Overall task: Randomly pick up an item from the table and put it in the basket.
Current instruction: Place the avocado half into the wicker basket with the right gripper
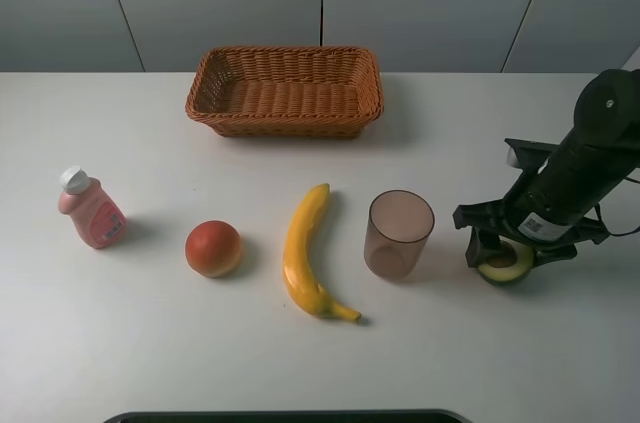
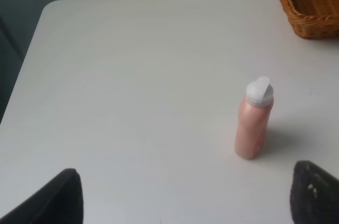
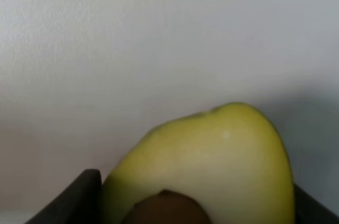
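The avocado half lies flesh up on the white table at the far right, in front of and right of the cup. My right gripper is down over it. In the right wrist view the yellow-green flesh and brown pit of the avocado fill the gap of the right gripper, and both dark fingers touch its sides. The wicker basket stands empty at the back centre. My left gripper is open and empty above the table's left part; it is out of the high view.
A pink bottle with a white cap stands at the left, also in the left wrist view. An orange-red round fruit, a yellow banana and a translucent brownish cup lie in a row across the front.
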Controlling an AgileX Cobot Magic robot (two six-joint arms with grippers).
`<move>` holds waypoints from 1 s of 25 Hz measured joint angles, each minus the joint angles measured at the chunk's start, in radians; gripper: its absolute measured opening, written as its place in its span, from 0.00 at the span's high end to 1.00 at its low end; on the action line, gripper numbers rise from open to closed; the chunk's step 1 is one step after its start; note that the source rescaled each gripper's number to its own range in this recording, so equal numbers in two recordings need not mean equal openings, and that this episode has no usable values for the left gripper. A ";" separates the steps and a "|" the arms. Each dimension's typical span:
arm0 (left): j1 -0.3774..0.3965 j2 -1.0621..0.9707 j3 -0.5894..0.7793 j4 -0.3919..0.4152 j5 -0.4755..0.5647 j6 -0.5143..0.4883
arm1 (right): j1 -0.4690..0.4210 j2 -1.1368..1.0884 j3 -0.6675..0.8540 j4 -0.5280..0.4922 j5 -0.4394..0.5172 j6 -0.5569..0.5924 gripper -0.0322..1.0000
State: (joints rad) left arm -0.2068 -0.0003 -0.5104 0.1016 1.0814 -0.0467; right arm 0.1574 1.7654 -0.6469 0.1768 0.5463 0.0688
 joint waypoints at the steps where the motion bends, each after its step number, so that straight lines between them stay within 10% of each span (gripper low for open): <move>1: 0.000 0.000 0.000 0.000 0.000 0.000 | 0.000 0.000 0.000 0.000 0.000 0.000 0.97; 15: 0.000 0.000 0.000 0.000 0.000 0.000 | 0.000 -0.198 -0.483 -0.040 0.200 -0.114 0.97; 25: 0.000 0.000 0.000 0.000 0.000 0.000 | 0.118 -0.176 -0.765 0.171 -0.034 -0.446 0.97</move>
State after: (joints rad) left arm -0.2068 -0.0003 -0.5104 0.1016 1.0814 -0.0467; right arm 0.2750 1.5899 -1.4115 0.3477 0.5127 -0.3770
